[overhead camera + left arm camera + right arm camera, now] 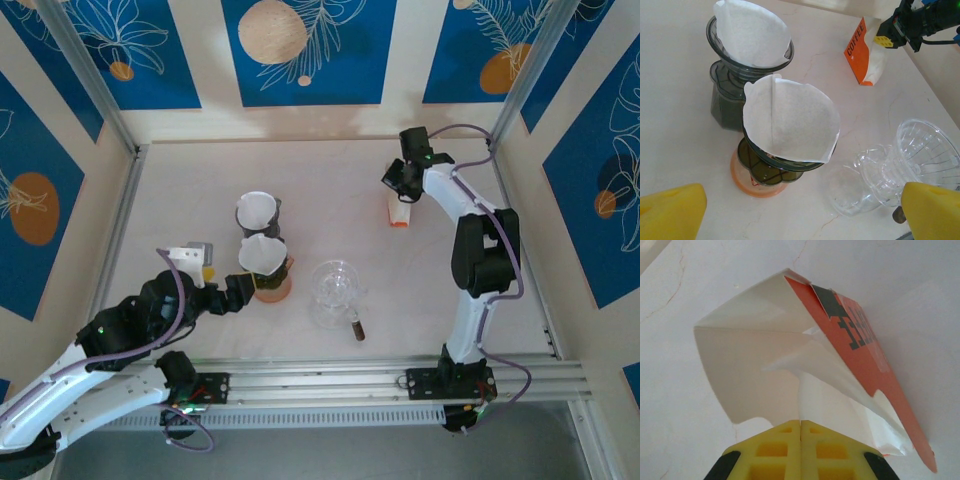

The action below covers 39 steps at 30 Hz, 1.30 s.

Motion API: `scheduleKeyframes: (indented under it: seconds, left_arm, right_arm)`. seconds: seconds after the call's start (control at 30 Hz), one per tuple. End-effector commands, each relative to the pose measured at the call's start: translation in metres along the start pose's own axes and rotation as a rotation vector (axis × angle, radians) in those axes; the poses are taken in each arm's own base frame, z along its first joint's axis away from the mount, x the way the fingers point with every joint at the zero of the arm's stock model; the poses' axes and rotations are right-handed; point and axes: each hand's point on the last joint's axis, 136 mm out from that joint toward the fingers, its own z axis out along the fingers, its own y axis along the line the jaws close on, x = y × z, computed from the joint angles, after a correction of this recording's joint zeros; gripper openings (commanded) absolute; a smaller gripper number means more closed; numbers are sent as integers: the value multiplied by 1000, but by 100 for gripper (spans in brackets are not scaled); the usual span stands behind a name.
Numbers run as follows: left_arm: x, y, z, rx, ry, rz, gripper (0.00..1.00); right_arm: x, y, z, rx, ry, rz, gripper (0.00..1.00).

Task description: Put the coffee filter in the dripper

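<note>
My right gripper [800,424] is shut on the edge of a white coffee filter [832,390] that sticks out of an orange and white coffee packet [862,352]. From above, that gripper [402,186] sits at the top of the packet [399,213] at the back right. A clear glass dripper [333,290] stands upright mid-table, also clear glass dripper [922,147]. My left gripper [802,214] is open, just short of a dark dripper [775,172] lined with a filter [795,125].
A second dark dripper [727,95] with a filter [752,32] stands behind the first. A small brown piece [357,327] lies by the clear dripper. Metal rails run along the near edge, and blue patterned walls close in the table.
</note>
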Motion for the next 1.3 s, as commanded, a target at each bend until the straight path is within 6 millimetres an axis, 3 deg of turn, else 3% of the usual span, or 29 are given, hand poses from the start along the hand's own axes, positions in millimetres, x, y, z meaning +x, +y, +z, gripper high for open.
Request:
scheduleKeyframes:
  seconds: [0.0, 0.27, 0.47, 0.83, 1.0, 1.27]
  left_arm:
    - [-5, 3, -2, -11, -26, -5, 100]
    - [-3, 3, -1, -7, -20, -18, 100]
    - [-1, 5, -3, -1, -27, -38, 100]
    - [1, 9, -5, -8, -27, -47, 100]
    - [0, 7, -5, 0, -31, -49, 100]
    - [0, 4, -4, 13, -30, -53, 100]
  right_arm:
    - [-3, 9, -36, -48, -47, -41, 0]
    - [15, -4, -85, -96, -88, -65, 0]
    - [40, -9, -131, -199, -109, -79, 0]
    - [118, -9, -221, -386, -94, -253, 0]
    - [160, 5, -265, -532, -64, -415, 0]
    - [211, 8, -304, -594, 55, -586, 0]
